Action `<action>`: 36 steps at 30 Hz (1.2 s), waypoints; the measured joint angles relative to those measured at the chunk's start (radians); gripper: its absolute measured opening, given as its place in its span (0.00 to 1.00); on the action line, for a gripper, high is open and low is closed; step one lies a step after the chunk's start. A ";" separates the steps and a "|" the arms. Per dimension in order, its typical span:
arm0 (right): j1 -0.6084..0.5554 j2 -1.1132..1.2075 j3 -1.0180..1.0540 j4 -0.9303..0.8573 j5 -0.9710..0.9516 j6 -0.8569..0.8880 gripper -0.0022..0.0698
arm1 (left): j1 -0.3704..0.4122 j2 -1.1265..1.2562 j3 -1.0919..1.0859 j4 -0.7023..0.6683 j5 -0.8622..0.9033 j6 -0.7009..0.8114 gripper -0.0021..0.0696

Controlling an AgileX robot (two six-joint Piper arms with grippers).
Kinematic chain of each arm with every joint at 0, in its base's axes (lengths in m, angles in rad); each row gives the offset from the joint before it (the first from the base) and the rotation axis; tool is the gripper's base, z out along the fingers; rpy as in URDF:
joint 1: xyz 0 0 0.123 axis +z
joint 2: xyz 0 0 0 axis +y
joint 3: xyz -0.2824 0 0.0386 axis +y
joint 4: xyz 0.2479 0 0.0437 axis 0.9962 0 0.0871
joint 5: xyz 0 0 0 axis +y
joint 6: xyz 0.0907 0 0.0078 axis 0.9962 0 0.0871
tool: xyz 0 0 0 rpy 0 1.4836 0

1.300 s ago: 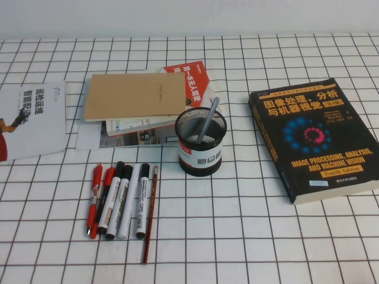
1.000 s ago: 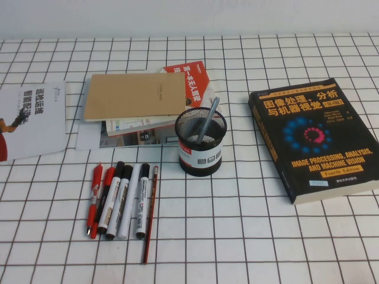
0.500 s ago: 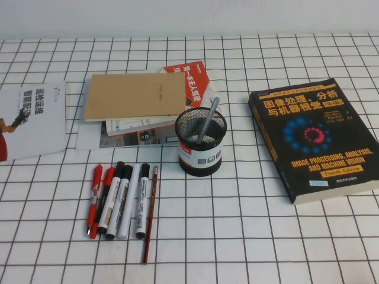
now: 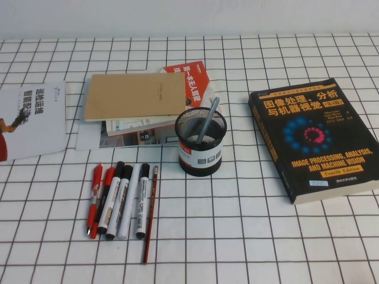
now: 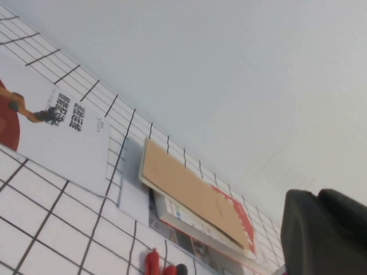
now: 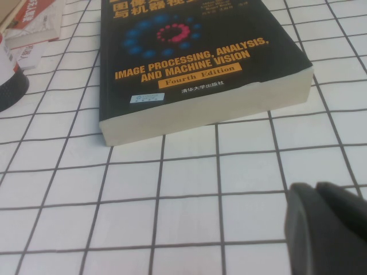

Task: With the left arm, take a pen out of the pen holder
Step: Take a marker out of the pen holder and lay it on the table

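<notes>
High view: pen [image 4: 206, 121] leans on holder [image 4: 201, 155] rim, top out for grabbing; my left hand [image 5: 322, 229] closed, well away; right hand [image 6: 327, 226] by book [image 6: 189, 63], grip unclear.

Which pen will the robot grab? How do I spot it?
Neither tool is near it: the left tool is out left, shut, the right tool by the big black book. Left of that book stands a black mesh cup. The pen is the grey one leaning inside, the only one not lying flat.
</notes>
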 joint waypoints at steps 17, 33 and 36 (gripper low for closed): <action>0.000 0.000 0.000 0.000 0.000 0.000 0.01 | 0.000 0.000 0.000 -0.024 -0.035 -0.029 0.03; 0.000 0.000 0.000 0.000 0.000 0.000 0.01 | 0.000 0.000 -0.029 0.051 -0.029 -0.098 0.03; 0.000 0.000 0.000 0.000 0.000 0.000 0.01 | 0.000 0.061 -0.134 0.185 0.058 -0.079 0.03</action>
